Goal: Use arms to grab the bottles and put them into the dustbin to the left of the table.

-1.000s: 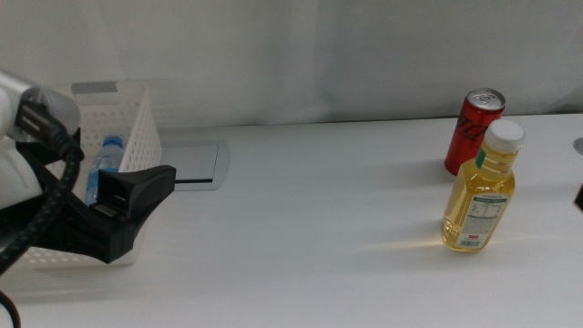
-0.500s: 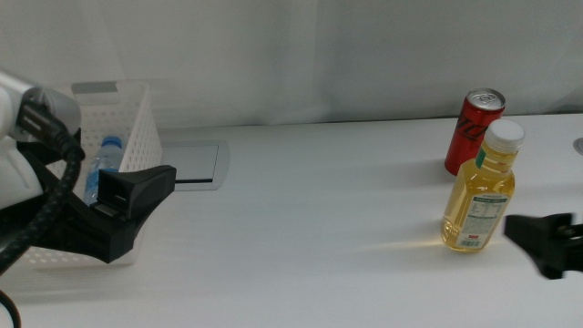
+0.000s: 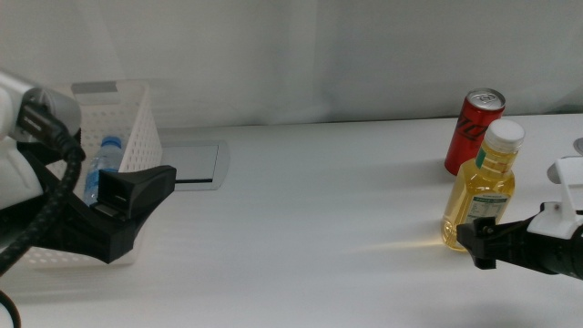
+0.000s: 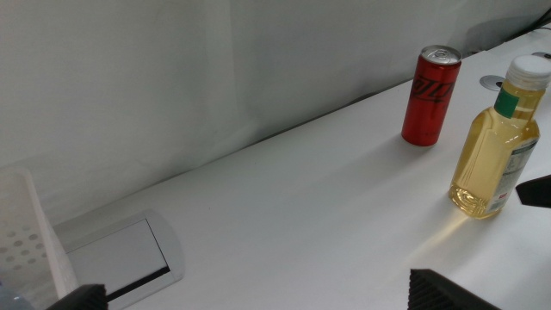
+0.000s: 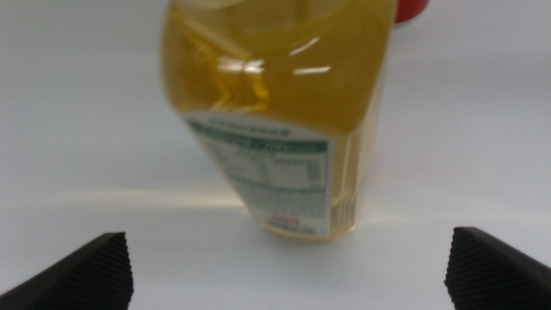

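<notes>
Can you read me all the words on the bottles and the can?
Yellow bottle: white label with green band, print too blurred to read.
Red can: dark lettering down its side, too small to read.
Water bottle in the dustbin: label unreadable.
No other text shows.

Three drink containers are showing: one water bottle in one white dustbin, one yellow-liquid bottle, one red can. Two grippers are showing, one at the lower left, one at the lower right.

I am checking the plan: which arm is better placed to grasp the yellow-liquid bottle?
Right: the right pincer is open just before the yellow-liquid bottle; the left pincer hangs far away, beside the dustbin.
</notes>
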